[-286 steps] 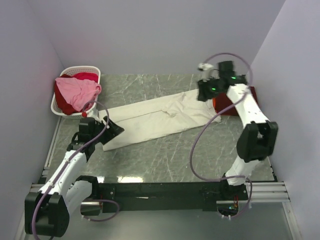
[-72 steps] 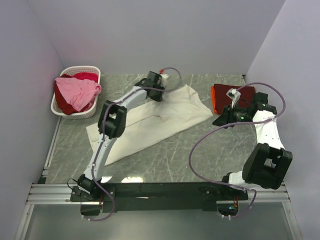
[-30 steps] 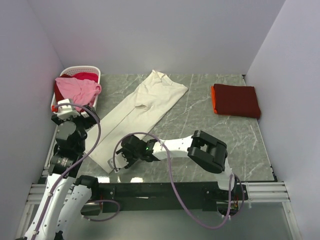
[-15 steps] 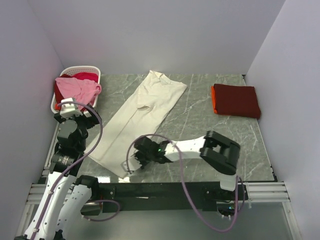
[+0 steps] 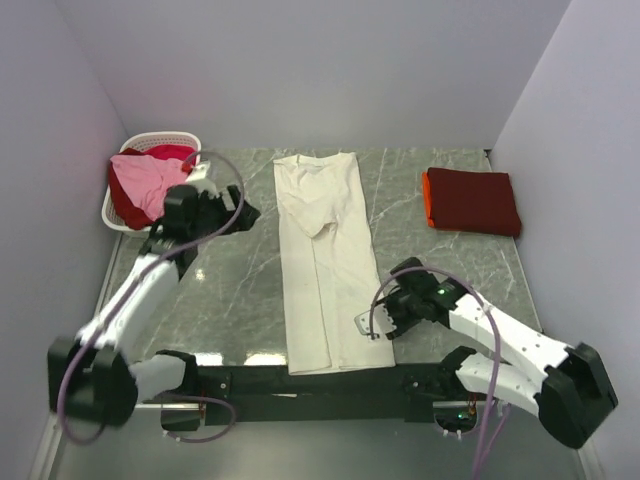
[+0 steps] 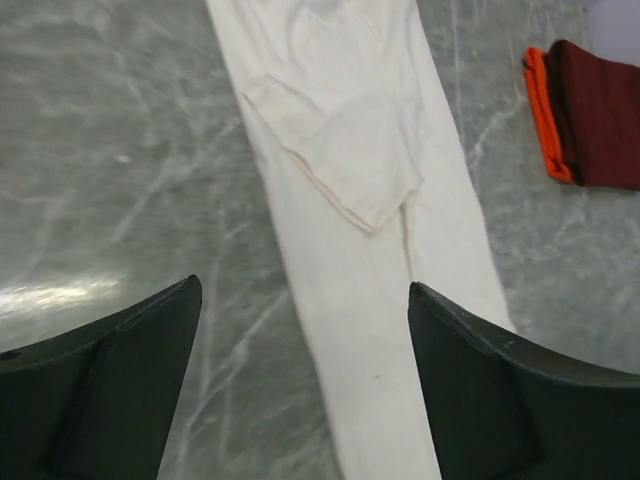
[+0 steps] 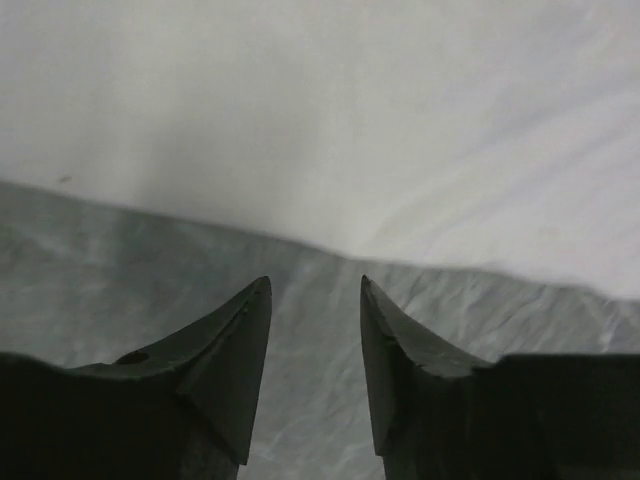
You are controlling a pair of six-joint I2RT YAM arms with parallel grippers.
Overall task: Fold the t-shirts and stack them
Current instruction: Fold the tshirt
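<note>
Okay, my right gripper (image 7: 312,285) sits at near hem of cream t-shirt (image 5: 325,260), jaws slightly apart, empty, just after letting go of it. Shirt lies as long strip. Left gripper (image 6: 302,288) hovers above, spread wide. Dark red t-shirt (image 5: 475,200) folded far right.

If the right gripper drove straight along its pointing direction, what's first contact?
Most likely the cream-white t-shirt: the right gripper, open and empty, points at its long edge across a thin strip of marble table. Depth is unclear, so it might touch the table first.
</note>
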